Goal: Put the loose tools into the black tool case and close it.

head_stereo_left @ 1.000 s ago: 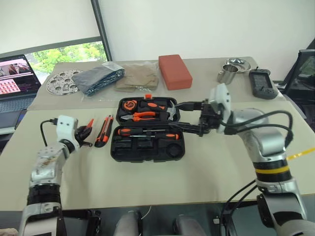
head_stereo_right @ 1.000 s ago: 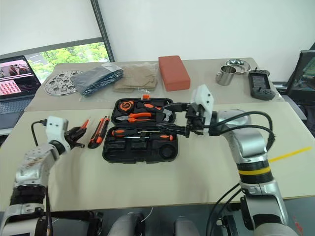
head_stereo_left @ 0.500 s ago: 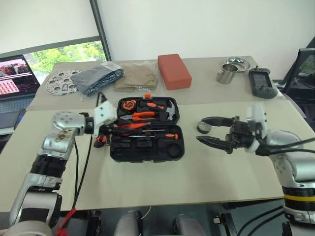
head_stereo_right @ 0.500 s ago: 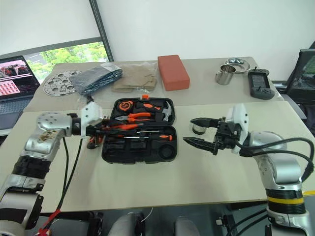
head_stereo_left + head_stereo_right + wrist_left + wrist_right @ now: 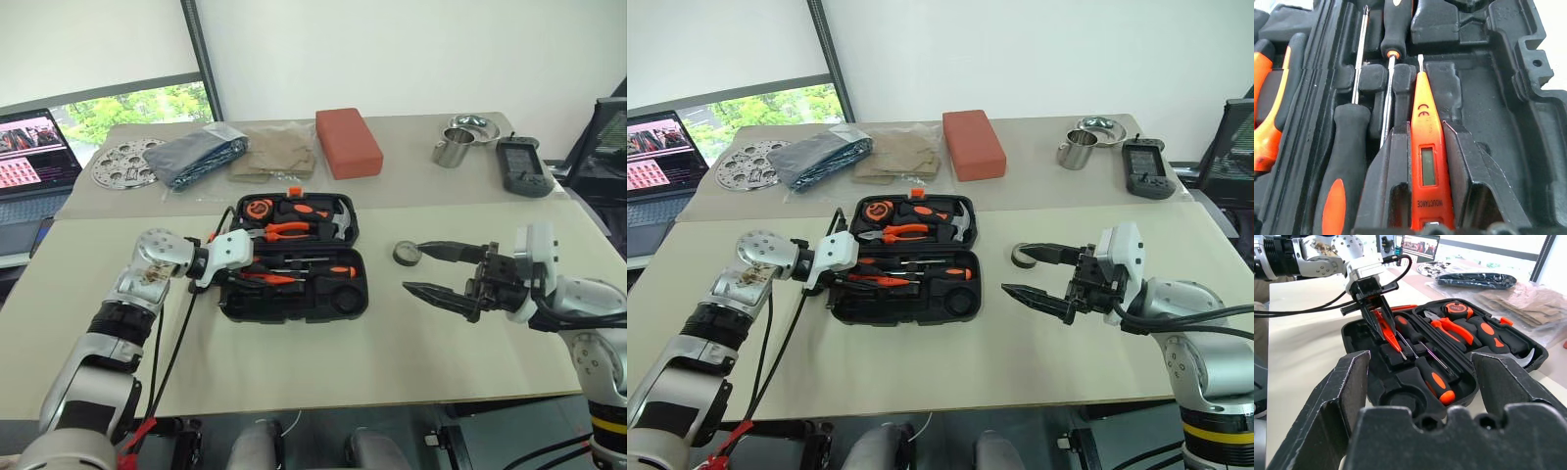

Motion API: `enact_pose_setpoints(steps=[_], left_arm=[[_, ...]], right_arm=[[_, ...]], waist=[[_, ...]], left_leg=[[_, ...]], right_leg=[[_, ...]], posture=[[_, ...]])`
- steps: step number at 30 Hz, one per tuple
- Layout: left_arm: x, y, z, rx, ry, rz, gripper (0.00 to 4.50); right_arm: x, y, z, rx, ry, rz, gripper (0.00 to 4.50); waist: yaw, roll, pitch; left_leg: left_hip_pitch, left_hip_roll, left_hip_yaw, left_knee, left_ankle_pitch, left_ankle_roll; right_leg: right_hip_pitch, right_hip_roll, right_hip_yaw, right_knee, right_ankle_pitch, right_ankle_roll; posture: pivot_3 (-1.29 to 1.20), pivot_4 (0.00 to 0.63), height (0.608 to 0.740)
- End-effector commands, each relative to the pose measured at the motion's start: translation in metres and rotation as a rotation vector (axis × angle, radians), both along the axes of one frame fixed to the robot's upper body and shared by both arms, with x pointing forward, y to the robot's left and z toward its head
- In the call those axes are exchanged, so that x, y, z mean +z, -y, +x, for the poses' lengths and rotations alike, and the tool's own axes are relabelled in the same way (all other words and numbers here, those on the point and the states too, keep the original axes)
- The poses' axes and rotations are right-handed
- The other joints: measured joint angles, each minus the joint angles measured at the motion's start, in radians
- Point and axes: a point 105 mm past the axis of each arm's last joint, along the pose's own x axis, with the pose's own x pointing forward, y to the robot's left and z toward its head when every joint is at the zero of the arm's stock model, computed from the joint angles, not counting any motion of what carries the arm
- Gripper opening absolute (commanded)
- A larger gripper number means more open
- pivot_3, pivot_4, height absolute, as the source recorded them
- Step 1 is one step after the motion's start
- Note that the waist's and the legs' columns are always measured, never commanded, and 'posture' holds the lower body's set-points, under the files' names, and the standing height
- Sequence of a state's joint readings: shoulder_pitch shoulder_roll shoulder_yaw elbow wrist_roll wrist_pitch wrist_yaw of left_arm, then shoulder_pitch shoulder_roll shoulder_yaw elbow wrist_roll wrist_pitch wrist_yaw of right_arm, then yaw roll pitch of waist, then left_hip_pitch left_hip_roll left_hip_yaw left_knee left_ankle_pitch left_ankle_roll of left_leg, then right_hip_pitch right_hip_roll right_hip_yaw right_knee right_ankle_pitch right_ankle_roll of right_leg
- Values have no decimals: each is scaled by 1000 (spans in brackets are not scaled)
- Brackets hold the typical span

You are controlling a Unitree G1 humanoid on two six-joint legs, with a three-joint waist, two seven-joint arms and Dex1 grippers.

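Now my left gripper (image 5: 1430, 161) pinches the slim orange voltage tester (image 5: 1426, 147) over the open black tool case (image 5: 292, 257). Inside lie pliers (image 5: 284, 230), hammer (image 5: 328, 211) and two screwdrivers (image 5: 313, 268). My right gripper (image 5: 419, 268) is spread, empty.

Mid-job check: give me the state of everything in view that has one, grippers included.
Tool case: open, lying flat on the table.
Slim orange voltage tester: gripped, held over the case's front half.
Left gripper: shut on the slim orange voltage tester.
Right gripper: open, empty, beside the case.
Tape roll: loose on the table, outside the case.
Two screwdrivers: lying in the case.
Laptop: open, screen on.
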State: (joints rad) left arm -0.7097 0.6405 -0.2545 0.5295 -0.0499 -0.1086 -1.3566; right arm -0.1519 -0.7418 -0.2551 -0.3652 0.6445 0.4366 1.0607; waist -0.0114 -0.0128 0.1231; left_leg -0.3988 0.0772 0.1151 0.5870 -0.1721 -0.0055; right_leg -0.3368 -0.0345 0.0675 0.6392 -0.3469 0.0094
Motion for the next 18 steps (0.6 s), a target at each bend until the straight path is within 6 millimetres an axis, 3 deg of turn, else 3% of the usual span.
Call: enact_pose_setpoints(steps=[1,15,17,18], left_arm=[[-4,0,4,2,29,51,499],[-12,3,-1,8,-12,59,499],[-5,7,3,23,9,13,1505],[-2,8,5,29,25,-2,1675]], right_arm=[[13,-2,-5,22,42,-1,3828],[13,-3,-1,28,56,-12,3828],[14,-4,-1,28,56,-11,3828],[14,-4,-1,29,55,-10,3828]], waist=[[0,0,0],[0,2,-1],[1,2,-1],[2,2,-1]], left_leg=[[0,0,0,1,0,0],[0,0,0,3,-1,1],[0,0,0,3,-1,1],[0,0,0,3,-1,1]], right_leg=[[0,0,0,0,0,0],[1,0,0,2,0,0],[1,0,0,2,0,0],[1,0,0,2,0,0]], posture=[[0,150,740],[0,150,740],[0,150,740],[0,150,740]])
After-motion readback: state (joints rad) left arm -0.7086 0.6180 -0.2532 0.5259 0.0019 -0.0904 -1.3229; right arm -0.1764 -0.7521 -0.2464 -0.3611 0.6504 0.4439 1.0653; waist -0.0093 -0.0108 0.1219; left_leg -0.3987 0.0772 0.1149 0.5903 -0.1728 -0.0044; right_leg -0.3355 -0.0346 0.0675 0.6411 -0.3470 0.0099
